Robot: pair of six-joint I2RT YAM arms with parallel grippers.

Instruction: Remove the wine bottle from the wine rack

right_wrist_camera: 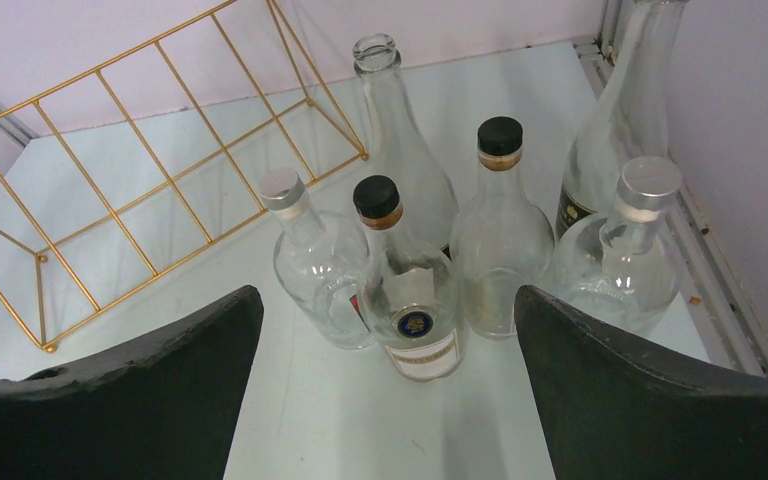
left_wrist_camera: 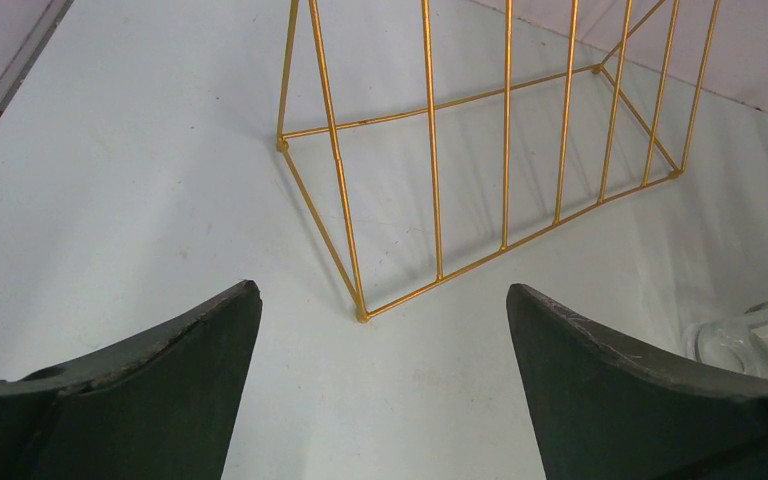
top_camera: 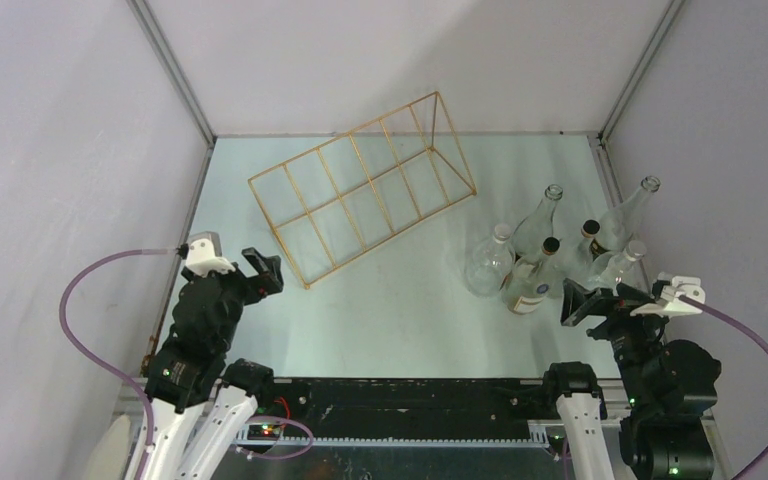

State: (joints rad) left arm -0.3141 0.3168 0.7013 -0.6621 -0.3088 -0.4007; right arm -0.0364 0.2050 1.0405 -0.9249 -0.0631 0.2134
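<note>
Pale green counter (top_camera: 400, 330), boxed by lilac-grey walls on three sides. At rear centre: thin gold wire wine rack (top_camera: 360, 187), wedge-shaped, grid of rectangular cells, set askew. Holds nothing; no bottle in any cell in all three views. To its right, apart from it: cluster of six clear glass bottles (top_camera: 535, 240), all upright on the counter, packed close. Cannot tell which counts as the wine bottle; nearest the right arm, a silver-capped clear bottle. Judged: off-the-rack step already done, or nothing left to lift.

Handling, judged: glass, rigid, smooth, likely slippery under hard pads; breakable if knocked against neighbours; looks empty, so fairly light and easy to topple. Best hold on the neck just under the cap, or across the shoulder, from the open near side.

Left gripper (left_wrist_camera: 382, 292): spread wide, holds nothing, touches nothing; faces the rack's near corner. Right gripper (right_wrist_camera: 387, 297): likewise spread wide, empty, aimed at the cluster, short of contact.
</note>
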